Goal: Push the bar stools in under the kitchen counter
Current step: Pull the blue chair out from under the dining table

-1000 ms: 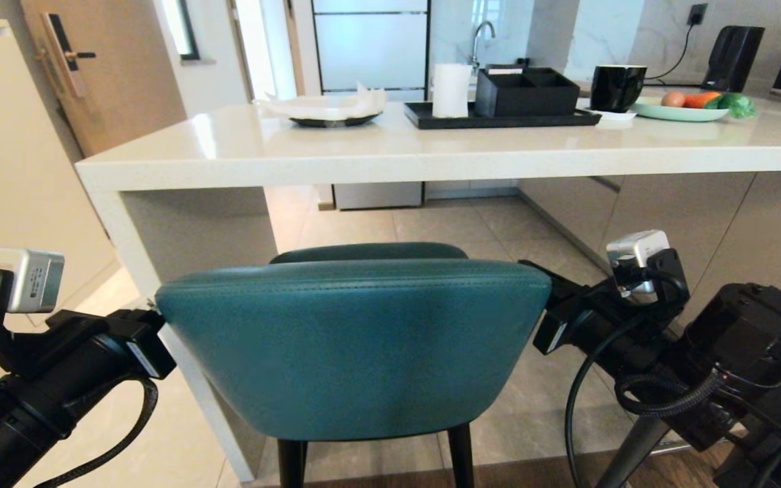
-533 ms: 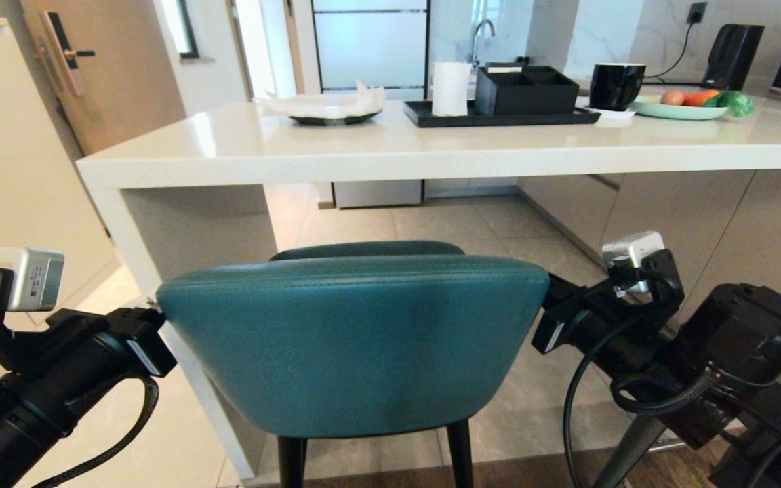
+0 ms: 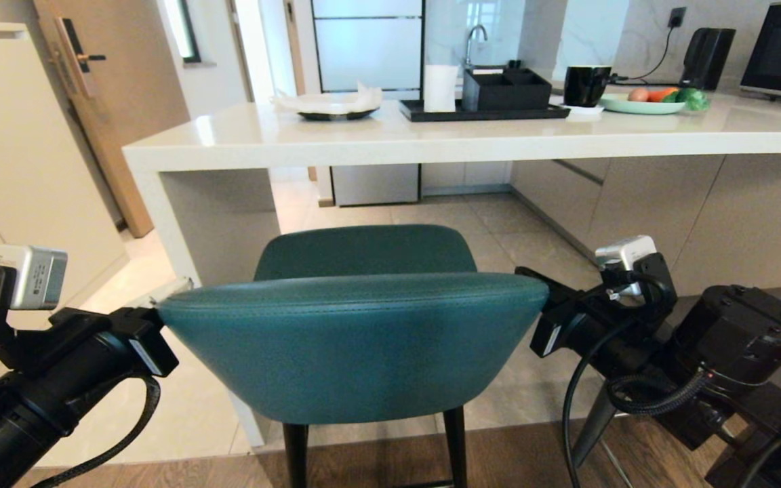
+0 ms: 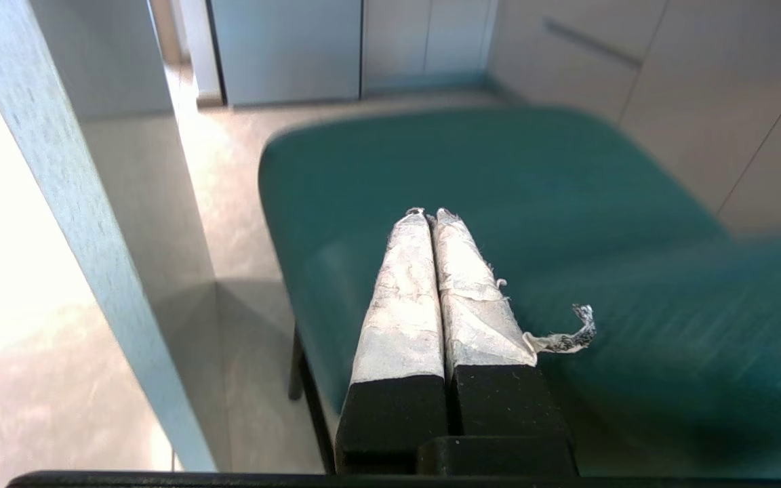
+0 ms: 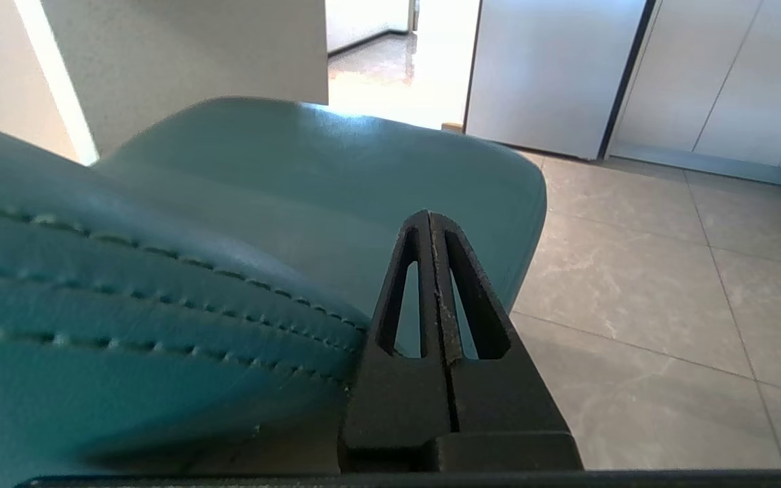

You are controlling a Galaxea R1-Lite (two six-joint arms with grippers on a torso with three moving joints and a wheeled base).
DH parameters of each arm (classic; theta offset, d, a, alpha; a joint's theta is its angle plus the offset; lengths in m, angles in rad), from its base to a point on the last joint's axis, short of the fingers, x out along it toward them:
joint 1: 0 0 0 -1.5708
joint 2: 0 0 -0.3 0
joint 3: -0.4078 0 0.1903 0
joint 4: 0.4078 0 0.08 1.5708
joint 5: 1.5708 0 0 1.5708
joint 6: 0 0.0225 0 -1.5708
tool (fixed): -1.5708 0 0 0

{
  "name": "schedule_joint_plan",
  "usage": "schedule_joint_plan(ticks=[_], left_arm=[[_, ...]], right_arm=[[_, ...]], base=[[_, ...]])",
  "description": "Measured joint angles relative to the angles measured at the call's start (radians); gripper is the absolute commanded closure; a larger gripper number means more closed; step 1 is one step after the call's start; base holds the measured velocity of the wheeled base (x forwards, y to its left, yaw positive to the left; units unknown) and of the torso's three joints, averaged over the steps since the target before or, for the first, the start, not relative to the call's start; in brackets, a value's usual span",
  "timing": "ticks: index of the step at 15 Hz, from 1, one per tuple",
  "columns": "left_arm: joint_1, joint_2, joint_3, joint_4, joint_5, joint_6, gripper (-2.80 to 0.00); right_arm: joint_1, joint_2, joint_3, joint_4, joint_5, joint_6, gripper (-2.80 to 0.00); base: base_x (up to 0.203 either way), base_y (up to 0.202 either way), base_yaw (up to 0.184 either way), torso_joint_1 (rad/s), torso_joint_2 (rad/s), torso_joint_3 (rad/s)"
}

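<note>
While both arms reach forward on either side of it, the teal bar stool (image 3: 353,346) stands on the floor just in front of the white kitchen bench (image 3: 431,139), its curved back towards the robot and its seat partly in under the slab's near edge, beside the white side panel (image 3: 217,224). The left pincer (image 4: 431,217) is clenched, its taped fingers (image 4: 401,298) pressed together with nothing between them, lying along the left end of the stool's back above the seat. The right pincer (image 5: 429,217) is likewise clenched and empty, its black fingers (image 5: 397,318) alongside the right end of the back. On the bench sit a black tray (image 3: 485,112) with a black box, a white roll, a black mug (image 3: 586,85) and a green plate of vegetables (image 3: 641,104).
</note>
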State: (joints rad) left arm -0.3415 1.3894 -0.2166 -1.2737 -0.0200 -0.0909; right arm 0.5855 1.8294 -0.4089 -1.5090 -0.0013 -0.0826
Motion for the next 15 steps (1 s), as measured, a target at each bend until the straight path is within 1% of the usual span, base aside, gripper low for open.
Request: schedule_joint_plan(ticks=[8, 12, 13, 15], left_arm=[[-0.010, 0.059, -0.089, -0.001, -0.001, 0.001, 0.00], [-0.047, 0.060, -0.102, 0.000, 0.005, 0.004, 0.00], [-0.055, 0.058, -0.109, 0.014, 0.011, 0.007, 0.00], [-0.072, 0.036, -0.139, 0.111, 0.048, 0.020, 0.00]], right_arm=[[-0.029, 0.036, -0.087, 0.005, -0.007, -0.002, 0.00], [-0.032, 0.044, -0.128, 0.030, -0.013, -0.003, 0.00], [-0.032, 0.045, -0.139, 0.040, -0.014, -0.003, 0.00], [-0.032, 0.046, -0.170, 0.070, -0.013, -0.003, 0.00]], base=[[0.000, 0.000, 0.000, 0.000, 0.00, 0.000], [0.000, 0.000, 0.000, 0.000, 0.00, 0.000], [0.000, 0.000, 0.000, 0.000, 0.00, 0.000], [0.000, 0.000, 0.000, 0.000, 0.00, 0.000]])
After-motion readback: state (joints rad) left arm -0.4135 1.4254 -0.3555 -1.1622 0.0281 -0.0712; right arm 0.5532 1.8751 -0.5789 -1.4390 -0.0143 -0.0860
